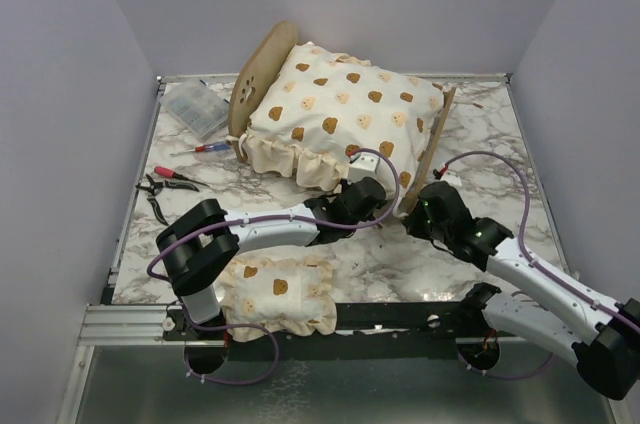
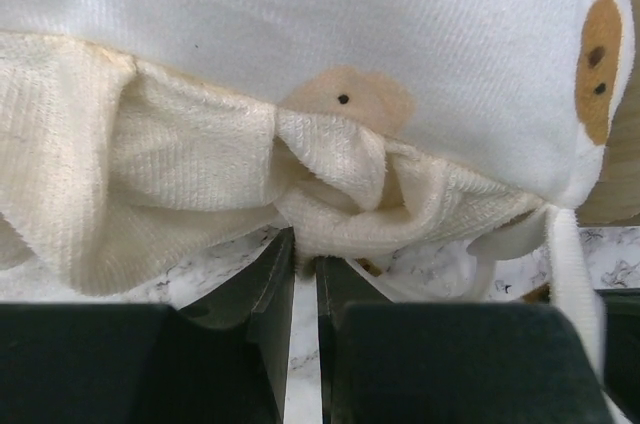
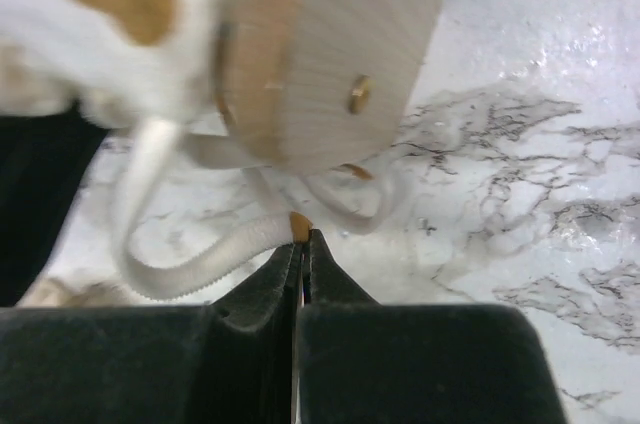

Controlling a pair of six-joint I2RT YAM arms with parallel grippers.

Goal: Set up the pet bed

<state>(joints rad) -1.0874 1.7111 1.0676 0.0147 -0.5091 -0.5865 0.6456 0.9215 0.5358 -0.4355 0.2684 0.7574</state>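
Presently in view: I have the pet bed (image 1: pixel 262 66) standing toward the far side of the marble surface (image 1: pixel 490 124), about midway between left and right.
Pet bed: it has a rounded plywood headboard with a paw-print cutout on the left and a low footboard (image 1: pixel 438 139) on the right.
Cushion: the big cream bear-print cushion (image 1: pixel 340 104) lies on the frame and covers it from headboard to footboard, with its ruffle hanging over the near edge.
Left tool: my left tool (image 2: pixel 305 249) is at the near ruffle, toward the footboard end. The fingers are drawn in to a narrow slit, and the ruffle's edge is bunched into folds right at their tips. I read that as a pinch on the cushion's hem.
Right tool: my right tool (image 3: pixel 303 236) sits low by the bottom corner of the footboard, with its fingers pressed fully together. A white tie (image 3: pixel 190 279) hangs in a loop from the cushion's near corner, and its end touches the fingertips. I cannot tell whether it is caught between them.
Pillow: the small matching pillow (image 1: pixel 275 289) lies at the near edge beside the left arm's base, well apart from the bed.
Left side of the surface: I can see a clear plastic parts box (image 1: pixel 195 109), a red-handled screwdriver (image 1: pixel 205 147) and dark-handled pliers (image 1: pixel 160 187).
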